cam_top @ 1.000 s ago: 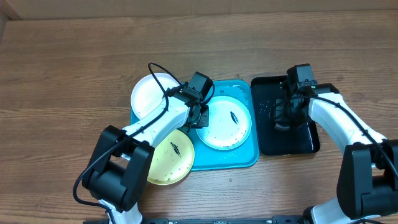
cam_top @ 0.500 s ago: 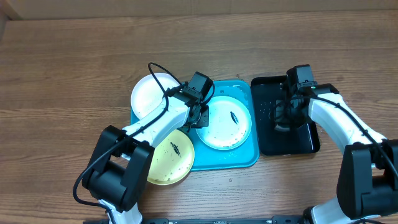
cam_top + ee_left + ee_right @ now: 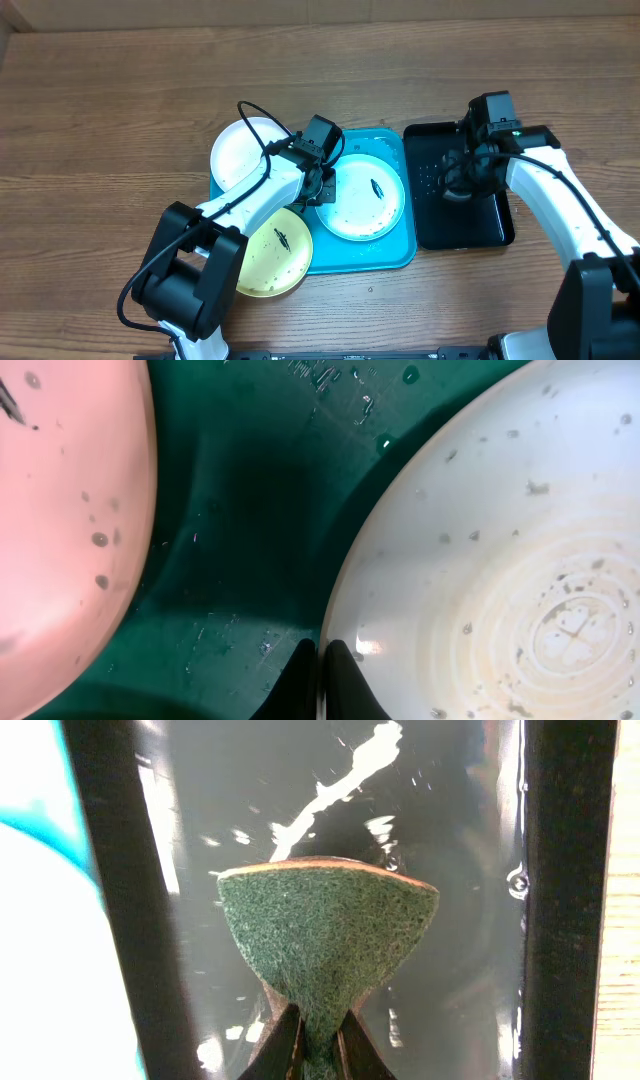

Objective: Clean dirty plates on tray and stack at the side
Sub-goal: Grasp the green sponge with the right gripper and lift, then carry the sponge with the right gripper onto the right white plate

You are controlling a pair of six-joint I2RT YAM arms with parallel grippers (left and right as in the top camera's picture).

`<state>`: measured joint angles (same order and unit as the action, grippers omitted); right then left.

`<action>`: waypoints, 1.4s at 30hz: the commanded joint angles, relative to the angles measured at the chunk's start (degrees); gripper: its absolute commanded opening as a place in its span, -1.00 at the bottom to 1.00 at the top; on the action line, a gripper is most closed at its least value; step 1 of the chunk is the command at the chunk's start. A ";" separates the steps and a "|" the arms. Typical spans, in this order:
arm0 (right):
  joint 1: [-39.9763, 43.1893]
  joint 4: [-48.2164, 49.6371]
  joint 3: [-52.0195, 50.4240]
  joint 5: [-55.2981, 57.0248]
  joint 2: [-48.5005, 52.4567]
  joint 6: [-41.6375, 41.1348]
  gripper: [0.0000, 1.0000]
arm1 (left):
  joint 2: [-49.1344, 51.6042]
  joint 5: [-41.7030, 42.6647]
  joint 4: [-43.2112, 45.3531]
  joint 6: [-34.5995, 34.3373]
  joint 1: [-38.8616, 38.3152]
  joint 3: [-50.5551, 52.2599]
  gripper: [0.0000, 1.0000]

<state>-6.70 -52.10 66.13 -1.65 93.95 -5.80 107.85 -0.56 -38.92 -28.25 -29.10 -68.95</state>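
The teal tray (image 3: 385,255) holds the pale blue-green plate (image 3: 365,205), which has a dark smear. The white plate (image 3: 240,150) overhangs the tray's back left corner. The yellow-green plate (image 3: 270,255) overhangs its front left. My left gripper (image 3: 322,192) is shut on the pale plate's left rim. The left wrist view shows the jaws (image 3: 318,665) pinching that speckled rim (image 3: 480,560) above the wet tray floor (image 3: 250,490). My right gripper (image 3: 462,185) is shut on a green scouring sponge (image 3: 325,930), jaws (image 3: 318,1040), over the black tray (image 3: 490,225).
The glossy black tray (image 3: 450,840) is wet and stands right of the teal tray. Another plate's edge (image 3: 60,510) shows at the left of the left wrist view, looking pinkish. Bare wooden table lies all around (image 3: 100,100).
The right arm has risen slightly with the sponge. The left arm and the plates have not moved.
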 commanded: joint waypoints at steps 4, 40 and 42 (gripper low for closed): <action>-0.11 0.39 -1.01 -3.32 -1.49 -0.59 -0.93 | 0.52 5.68 0.22 -0.50 2.51 0.33 -0.92; -12.98 -6.69 14.82 -7.72 -0.68 -2.23 -0.93 | 0.52 8.04 0.17 -1.55 4.00 0.33 -0.92; -16.33 -6.58 14.82 -1.68 0.42 -3.96 -0.93 | 0.52 8.04 0.15 -1.55 4.00 0.33 -0.92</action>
<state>-18.85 -59.13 80.99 -10.90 93.30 -7.94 107.87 7.09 -38.96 -28.75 -25.50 -68.90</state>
